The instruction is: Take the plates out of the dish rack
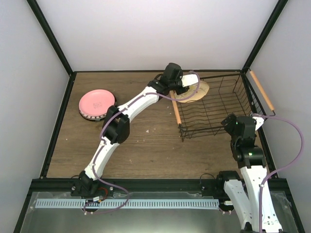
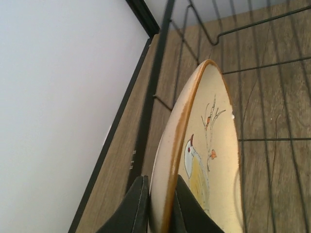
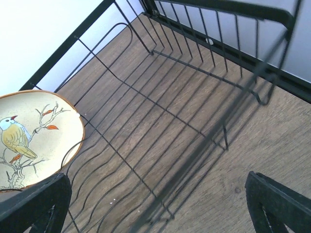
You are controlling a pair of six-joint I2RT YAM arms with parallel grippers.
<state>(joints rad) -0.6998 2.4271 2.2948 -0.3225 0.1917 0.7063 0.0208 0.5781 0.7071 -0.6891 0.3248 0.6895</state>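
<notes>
The black wire dish rack (image 1: pixel 218 109) stands at the back right with wooden rod handles along its sides. My left gripper (image 1: pixel 182 87) is shut on the rim of the tan plate (image 1: pixel 197 92), held tilted at the rack's far left corner. In the left wrist view the two fingers (image 2: pixel 133 208) pinch that plate's edge (image 2: pixel 214 160), which bears a bird and branch print. The plate also shows in the right wrist view (image 3: pixel 34 136). My right gripper (image 1: pixel 238 127) is open and empty over the rack's near right part. A pink plate (image 1: pixel 96 103) tops a stack at the left.
The rack's left handle (image 1: pixel 176 110) lies just below the held plate, its right handle (image 1: pixel 262 91) near the right wall. The rack's wire floor (image 3: pixel 160 107) shows bare wood beneath. Black frame posts and white walls enclose the table.
</notes>
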